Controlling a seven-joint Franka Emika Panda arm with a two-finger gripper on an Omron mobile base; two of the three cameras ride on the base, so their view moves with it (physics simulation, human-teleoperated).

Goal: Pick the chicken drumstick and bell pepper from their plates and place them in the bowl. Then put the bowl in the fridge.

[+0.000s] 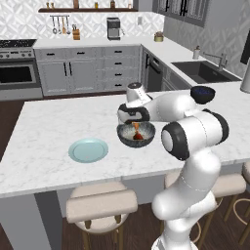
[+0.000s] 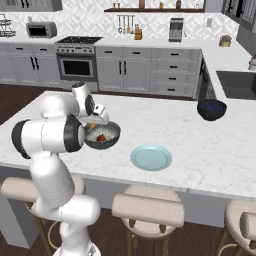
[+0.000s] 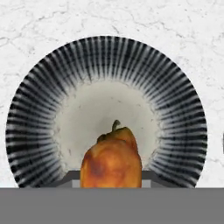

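A white marble table (image 1: 44, 146) stands in a grey kitchen with stools below. It carries the bowl (image 1: 135, 135), a pale plate (image 1: 88, 150) beside it and a dark blue bowl (image 2: 211, 109) well apart. The arm folds low, its end effector (image 1: 135, 125) over the bowl, closed on the bell pepper (image 3: 112, 162), stem pointing towards the bowl's centre

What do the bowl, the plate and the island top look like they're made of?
Bowl: looks like glazed ceramic; dark rim with radiating speckled streaks fading to a matte whitish-grey centre.
Plate: probably glazed ceramic too, or possibly melamine; flat, uniform pale blue-teal with a soft sheen.
Island top: looks like polished marble or a marble-look stone; white with thin grey veins.
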